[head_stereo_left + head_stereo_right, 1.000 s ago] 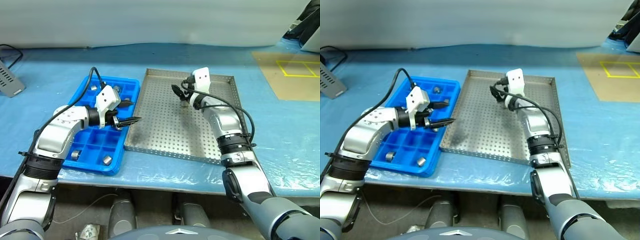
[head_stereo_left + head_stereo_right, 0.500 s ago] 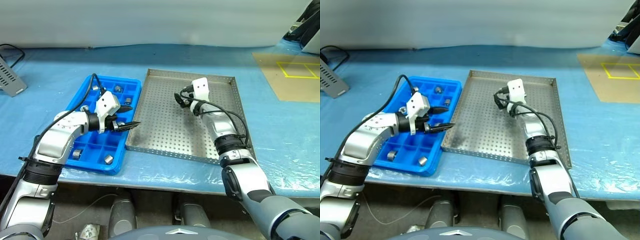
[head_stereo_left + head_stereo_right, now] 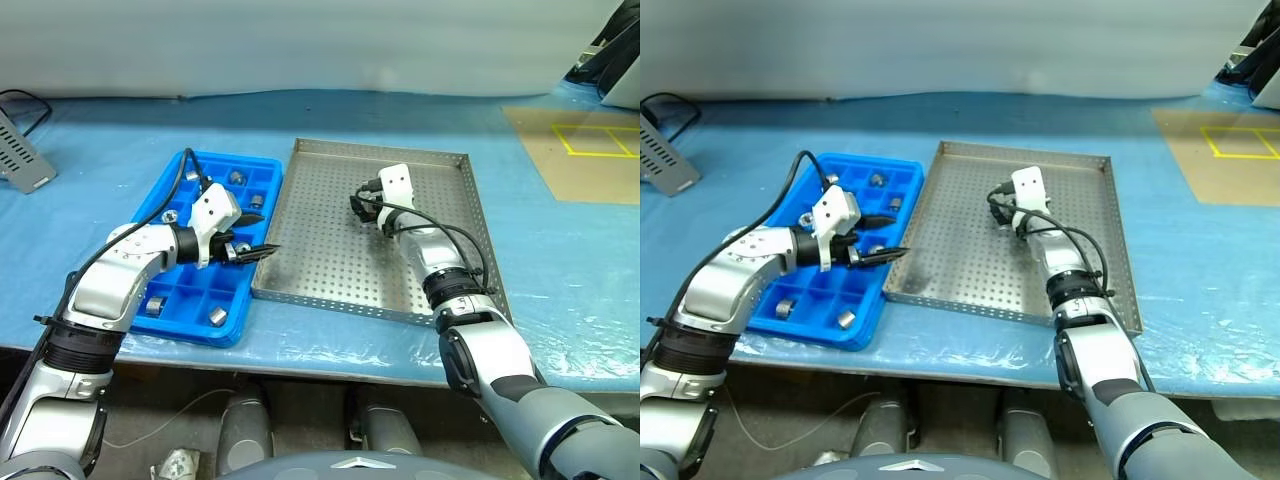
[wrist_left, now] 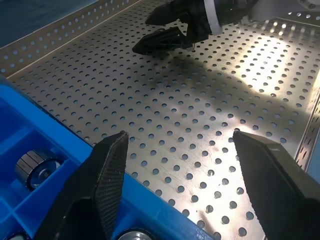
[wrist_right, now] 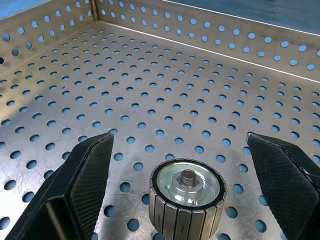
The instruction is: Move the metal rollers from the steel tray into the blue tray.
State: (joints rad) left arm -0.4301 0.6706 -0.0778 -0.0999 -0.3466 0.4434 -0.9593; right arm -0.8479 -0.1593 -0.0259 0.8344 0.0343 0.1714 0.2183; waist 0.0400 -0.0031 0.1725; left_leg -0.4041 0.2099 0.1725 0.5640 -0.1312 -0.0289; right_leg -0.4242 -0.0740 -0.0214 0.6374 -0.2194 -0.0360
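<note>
The right gripper stood with its jaws spread wide, clamping nothing; one of the metal rollers sat between the fingers without touching either. That roller stood upright on the perforated floor of the steel tray, in its far half, axis vertical and hub facing up. A second before, the jaws were narrower and the hand sat higher. The left gripper held its jaws apart and empty over the blue tray's edge nearest the steel tray, unchanged. Other rollers lay in the blue compartments.
</note>
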